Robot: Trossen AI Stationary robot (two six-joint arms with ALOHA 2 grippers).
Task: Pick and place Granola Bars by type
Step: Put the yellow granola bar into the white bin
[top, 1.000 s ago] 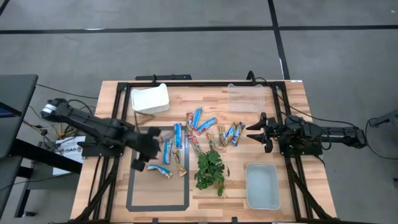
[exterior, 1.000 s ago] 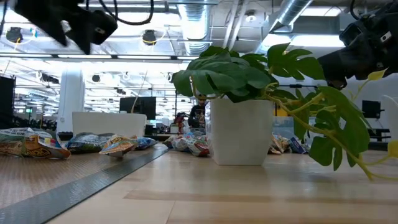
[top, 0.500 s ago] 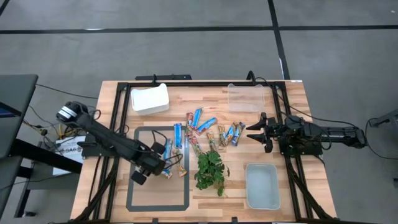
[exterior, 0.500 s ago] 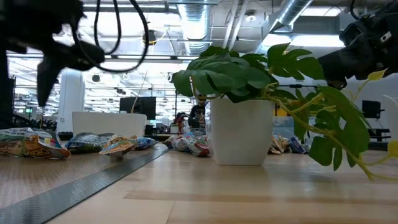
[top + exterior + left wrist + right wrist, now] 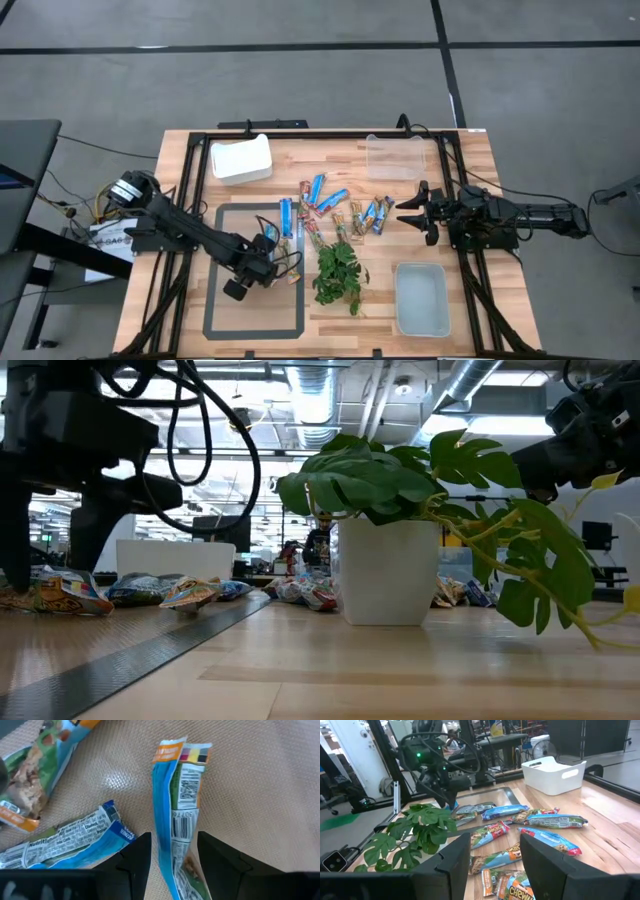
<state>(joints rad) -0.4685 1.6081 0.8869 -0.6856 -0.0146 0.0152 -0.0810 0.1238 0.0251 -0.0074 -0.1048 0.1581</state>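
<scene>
1. At the table's left, the left gripper (image 5: 250, 277) is seen lowered onto the grey mat (image 5: 222, 318), fingers apart and straddling a blue-wrapped bar (image 5: 176, 827) that lies flat on the woven surface; nothing is clamped yet.
2. Just beside that bar, a second blue bar (image 5: 70, 845) is shown lying crosswise, with a tan-and-green wrapper (image 5: 35, 780) near it – only the second bar close enough to be caught by the fingers.
3. The step in hand is judged to be the grasp of one bar from the mat, ahead of its transfer to a bin.
4. The next move is judged to call for a short descent and a closing of the fingers across the wrapper's narrow width, with the neighbouring bar left undisturbed.
5. At mid-table, the remaining Granola Bars (image 5: 330, 212) are pictured scattered unsorted behind the leafy plant (image 5: 338, 273) – blue, tan and red wrappers mixed.
6. A white bin (image 5: 241, 159), a clear bin (image 5: 394, 157) and a pale tray (image 5: 421, 298) are seen around the pile, none with a bar visibly in it.
7. At the right, the right gripper (image 5: 413, 216) is held still beside the pile, fingers apart and empty
</scene>
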